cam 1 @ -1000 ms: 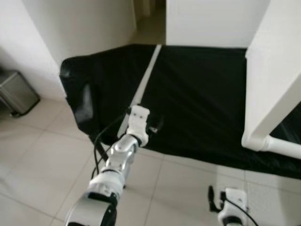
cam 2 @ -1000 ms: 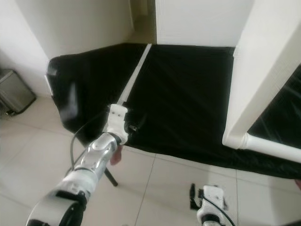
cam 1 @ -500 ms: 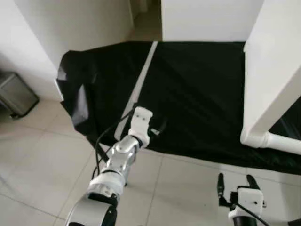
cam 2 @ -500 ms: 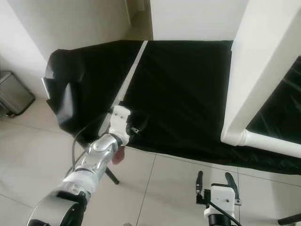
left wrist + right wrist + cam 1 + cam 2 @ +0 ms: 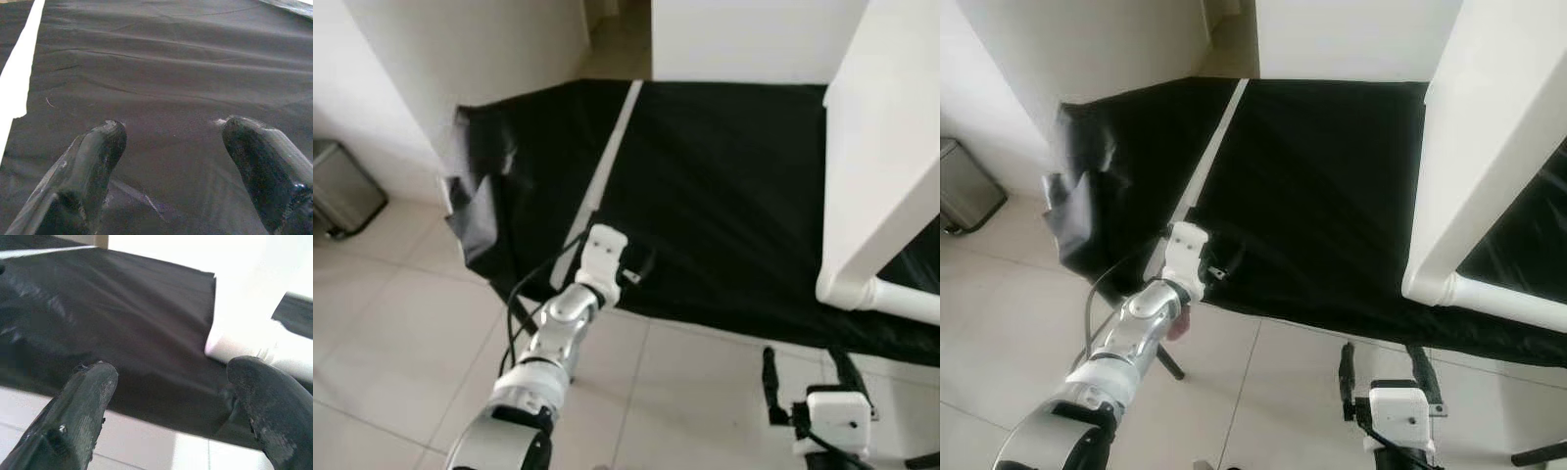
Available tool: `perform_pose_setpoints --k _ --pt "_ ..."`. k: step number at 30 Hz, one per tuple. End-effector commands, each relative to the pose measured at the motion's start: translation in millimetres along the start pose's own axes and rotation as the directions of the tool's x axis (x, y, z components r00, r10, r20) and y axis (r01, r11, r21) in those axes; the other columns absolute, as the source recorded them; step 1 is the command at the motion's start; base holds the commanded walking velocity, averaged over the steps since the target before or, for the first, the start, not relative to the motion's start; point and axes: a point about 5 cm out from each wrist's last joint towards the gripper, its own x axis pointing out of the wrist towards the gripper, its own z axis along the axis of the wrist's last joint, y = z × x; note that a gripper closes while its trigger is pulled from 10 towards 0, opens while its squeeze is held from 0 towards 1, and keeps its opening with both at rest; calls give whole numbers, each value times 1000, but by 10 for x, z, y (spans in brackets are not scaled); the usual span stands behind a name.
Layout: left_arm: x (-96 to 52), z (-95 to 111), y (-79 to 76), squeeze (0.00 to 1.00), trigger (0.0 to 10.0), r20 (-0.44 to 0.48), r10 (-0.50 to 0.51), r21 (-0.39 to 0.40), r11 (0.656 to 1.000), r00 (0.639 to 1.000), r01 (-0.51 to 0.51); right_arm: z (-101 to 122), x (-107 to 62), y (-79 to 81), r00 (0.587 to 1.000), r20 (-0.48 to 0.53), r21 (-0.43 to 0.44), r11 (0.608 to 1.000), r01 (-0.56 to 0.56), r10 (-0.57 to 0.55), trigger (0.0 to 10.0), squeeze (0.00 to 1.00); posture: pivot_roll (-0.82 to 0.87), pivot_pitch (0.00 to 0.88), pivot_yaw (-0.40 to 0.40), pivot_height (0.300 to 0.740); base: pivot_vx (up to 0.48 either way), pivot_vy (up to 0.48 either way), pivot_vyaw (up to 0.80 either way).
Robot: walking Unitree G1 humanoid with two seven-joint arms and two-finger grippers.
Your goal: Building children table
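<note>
— What sits furthest left?

— A grey metal bin on the tiled floor by the white wall, well apart from everything else. I cannot tell what is in it.

— And next to that?

— A worktop draped in a black cloth. The cloth's left corner hangs crumpled over the edge. A narrow white strip runs along the cloth from the far edge toward the near one.

— Where is the left gripper?

— At the near edge of the worktop, just beside the near end of the white strip. Its fingers are spread, resting on or just above the black cloth, with nothing between them.

— And the children's table?

— The white table piece stands on the right side of the worktop: a broad white panel rising out of the picture, with a white round leg lying along the cloth at its foot.

— Does anything block it?

— The panel hides the cloth behind it. The right gripper hovers level with the worktop's top in front of the worktop's near edge, near the round leg, its fingers wide apart and empty.
</note>
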Motion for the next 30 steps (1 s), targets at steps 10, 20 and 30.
perform_pose_setpoints --k 10,20,30 --pt "-6 31 41 0 10000 20 18 7 1000 1000 -18 40 409 -113 986 -5 37 986 165 -165 10000 0 -43 54 80 740 0 0 0" --pt "-5 44 41 0 10000 33 33 13 999 999 -33 -59 788 -48 930 -85 97 926 364 -356 10000 0 -23 26 57 740 0 0 0" --pt "-9 51 49 0 10000 40 38 17 999 998 -38 -62 1118 -67 924 -70 150 912 383 -376 10000 0 -4 10 55 740 0 0 0"
